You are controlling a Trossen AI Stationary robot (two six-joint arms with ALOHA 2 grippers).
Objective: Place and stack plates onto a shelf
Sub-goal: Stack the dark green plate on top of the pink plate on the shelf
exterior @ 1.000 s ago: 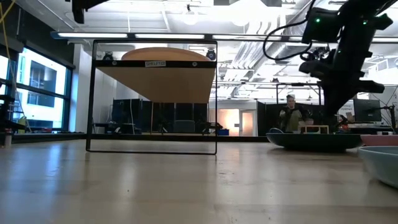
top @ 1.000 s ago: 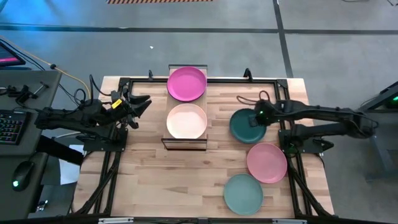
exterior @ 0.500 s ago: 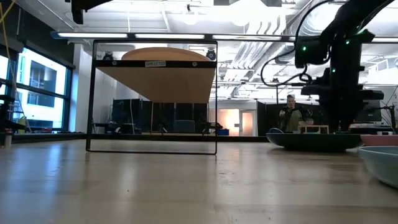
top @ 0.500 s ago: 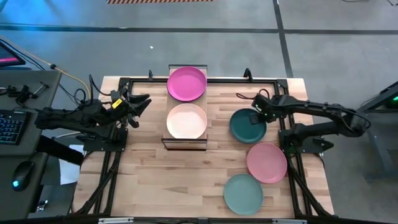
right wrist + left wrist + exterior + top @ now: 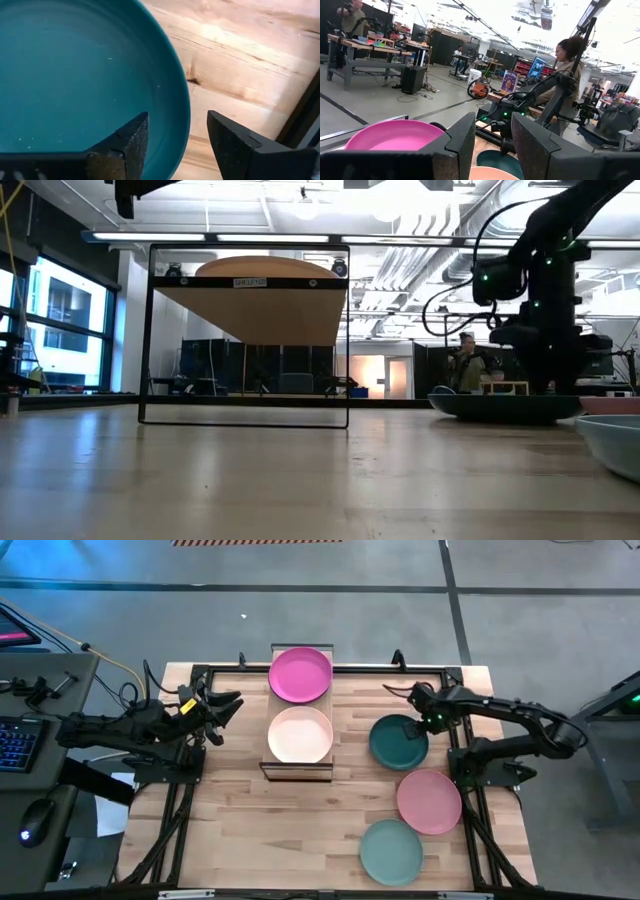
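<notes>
Lab bkgd: grey floor, windows at left, ceiling strip lights, workbenches.

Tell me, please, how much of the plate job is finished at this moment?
Done: the magenta plate and the cream plate lie side by side on the shelf. In hand: the right gripper is open over the rim of the dark green plate, not yet gripping. Left: the pink plate and the light teal plate remain on the table. The left gripper waits open beside the shelf.
</notes>
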